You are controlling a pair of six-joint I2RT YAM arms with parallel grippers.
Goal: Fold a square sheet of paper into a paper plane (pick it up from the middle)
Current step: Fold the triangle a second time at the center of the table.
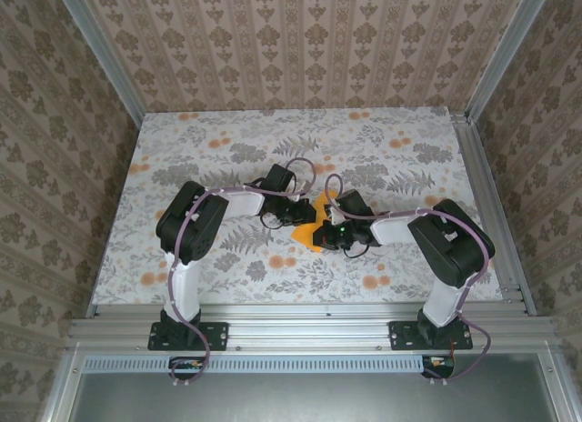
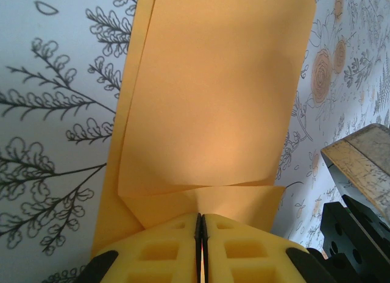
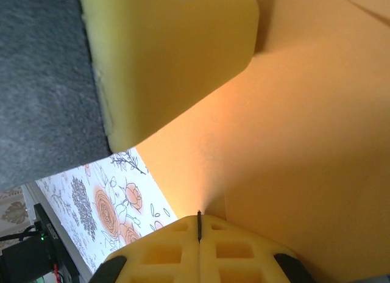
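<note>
At the middle of the grey floral cloth, 2 arms meet over the creased square sheet of paper. The left gripper is part open and the right gripper is pinched tight on its edge.

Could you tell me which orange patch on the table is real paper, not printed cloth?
The plain, creased sheet at the middle; the rest are small flower prints with petals and outlines.
</note>
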